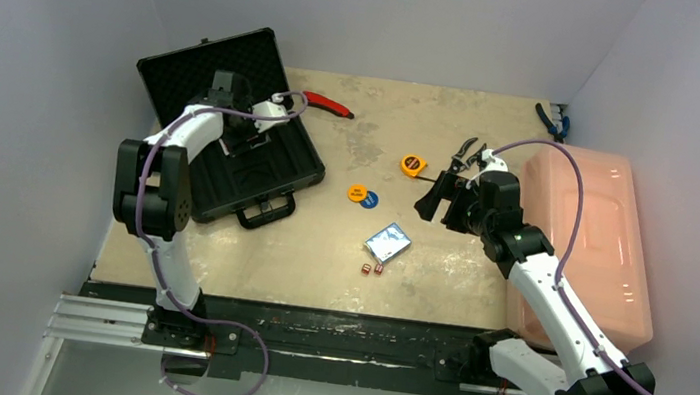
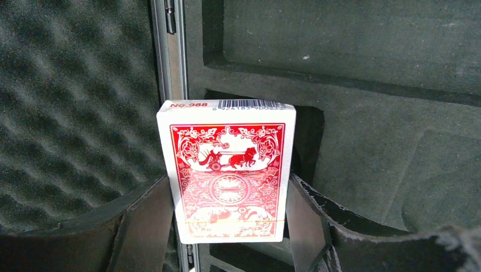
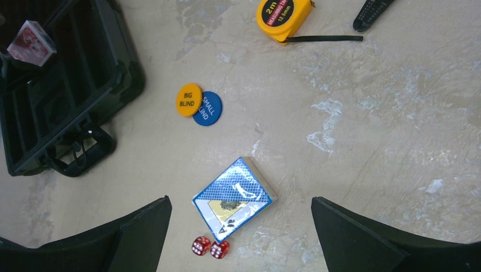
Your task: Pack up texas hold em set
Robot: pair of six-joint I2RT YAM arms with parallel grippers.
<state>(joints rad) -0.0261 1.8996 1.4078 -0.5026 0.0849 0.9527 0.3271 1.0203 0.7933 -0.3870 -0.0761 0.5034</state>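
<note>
the left gripper [image 2: 227, 215] pinches the red deck [image 2: 227, 170] over the open black case [image 1: 203, 64], upper left of the overhead view. released this near the hinge [image 2: 170, 51], it could tip onto foam instead of seating in a slot. the slots that show look bare, and the blue deck [image 3: 233, 198], discs [image 3: 198, 103] and dice [image 3: 210, 247] lie mid-frame under the wide-open right gripper [image 3: 239, 207].

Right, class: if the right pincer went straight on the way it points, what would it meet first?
Probably the blue card deck, flat on the table; depth is unclear.

White arm links [image 1: 556, 293] meet black joints [image 1: 161, 189] (purple cables [image 1: 577, 210] trail alongside)
</note>
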